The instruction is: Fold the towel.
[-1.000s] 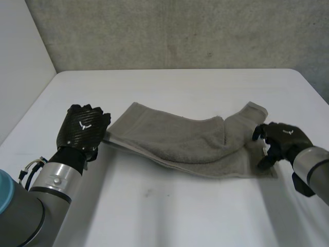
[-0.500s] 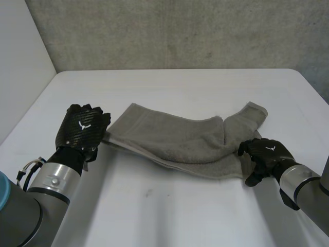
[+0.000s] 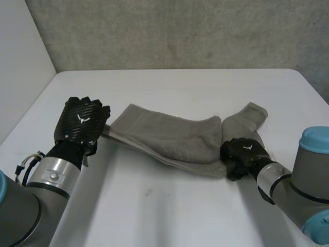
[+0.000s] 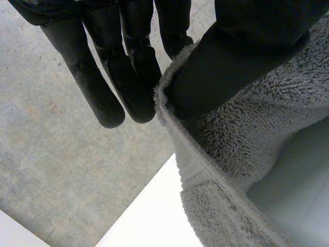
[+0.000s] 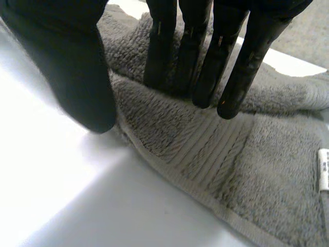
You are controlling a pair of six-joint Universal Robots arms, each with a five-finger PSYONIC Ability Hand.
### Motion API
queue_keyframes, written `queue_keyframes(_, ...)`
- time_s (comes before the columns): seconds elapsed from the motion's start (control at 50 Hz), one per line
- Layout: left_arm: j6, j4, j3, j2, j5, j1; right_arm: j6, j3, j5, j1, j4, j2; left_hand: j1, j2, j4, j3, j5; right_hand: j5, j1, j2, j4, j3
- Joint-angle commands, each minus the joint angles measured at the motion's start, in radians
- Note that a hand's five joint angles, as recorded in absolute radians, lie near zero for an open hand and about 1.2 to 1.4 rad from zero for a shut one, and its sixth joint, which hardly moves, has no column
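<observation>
A grey towel point(image 3: 169, 136) lies crumpled in a loose fold across the white table point(image 3: 169, 211). My left hand point(image 3: 82, 126) is at the towel's left end. In the left wrist view its thumb point(image 4: 231, 56) presses the towel's point(image 4: 241, 144) hem against the fingers point(image 4: 128, 77), so it is shut on that edge. My right hand point(image 3: 242, 154) sits at the near edge, toward the right end. In the right wrist view its straight fingers point(image 5: 205, 67) rest on top of the towel point(image 5: 205, 149), with the thumb point(image 5: 67, 67) down on the table beside the hem.
A grey wall runs behind the table's far edge point(image 3: 175, 70). A white panel point(image 3: 20, 62) stands at the left. A small white label point(image 5: 323, 170) is sewn on the towel beyond my right hand's fingertips. The towel's right end point(image 3: 252, 113) points toward the far right.
My right hand has moved left along the towel's near edge and its fingers and thumb have drawn closer together. My left hand has risen slightly with its end of the towel.
</observation>
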Motion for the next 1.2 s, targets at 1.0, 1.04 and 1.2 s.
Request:
queue_keyframes(1.0,-0.037,-0.518,0.492,-0.259,0.041,0.018,-0.356,-0.553,0.065,-0.024,0.664,-0.059,0.192,0.179,0.178,0.180,0.181,0.687,0.759,0.650,0.659,0.650)
queue_keyframes(1.04,-0.035,-0.518,0.524,-0.310,0.041,0.018,-0.352,-0.577,0.065,-0.014,0.650,-0.010,0.192,0.179,0.178,0.180,0.181,0.687,0.759,0.650,0.659,0.650)
queue_keyframes(1.2,-0.028,-0.505,0.814,-0.407,0.040,0.022,-0.300,-0.821,0.129,0.003,0.510,0.086,0.192,0.179,0.178,0.180,0.181,0.687,0.759,0.650,0.659,0.650)
